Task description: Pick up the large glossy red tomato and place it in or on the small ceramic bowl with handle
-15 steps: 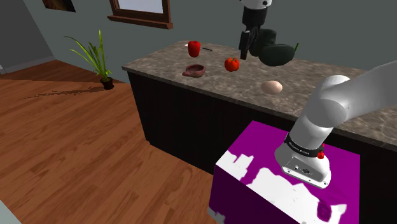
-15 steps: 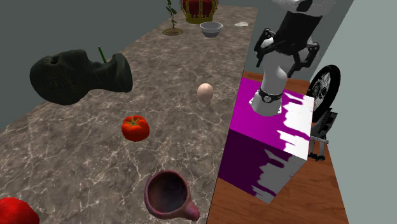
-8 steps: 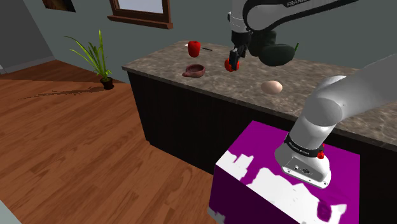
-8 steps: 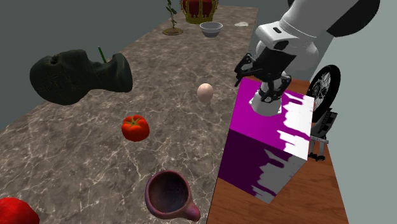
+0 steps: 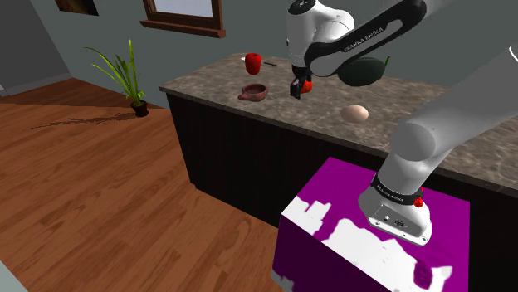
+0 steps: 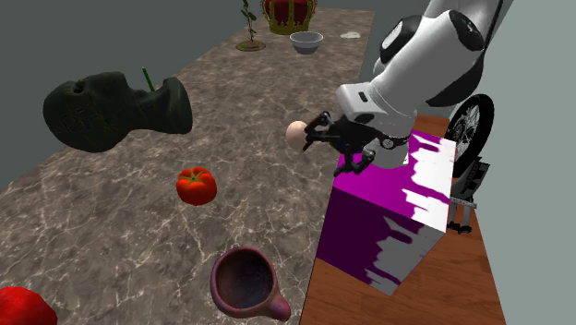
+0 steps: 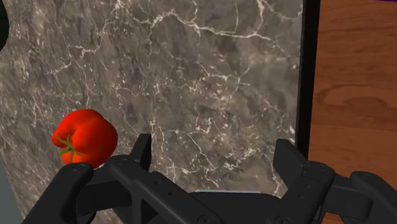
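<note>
Since the glossy red ribbed tomato [image 6: 196, 185] sat untouched on the marbled brown tabletop [image 6: 111, 249], at 11 o'clock from the small maroon handled bowl [image 6: 245, 283], grasp, lift and placing were all left. White arm [image 6: 434, 55] reached low over the tabletop edge. Black fingers [image 7: 141, 151] were spread wide and empty, with the tomato outside one finger, not between them.

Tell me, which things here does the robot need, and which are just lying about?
Needed: tomato, handled bowl, gripper.
Lying about: egg, dark head, white bowl, crown, floor plant, other red fruit.
</note>
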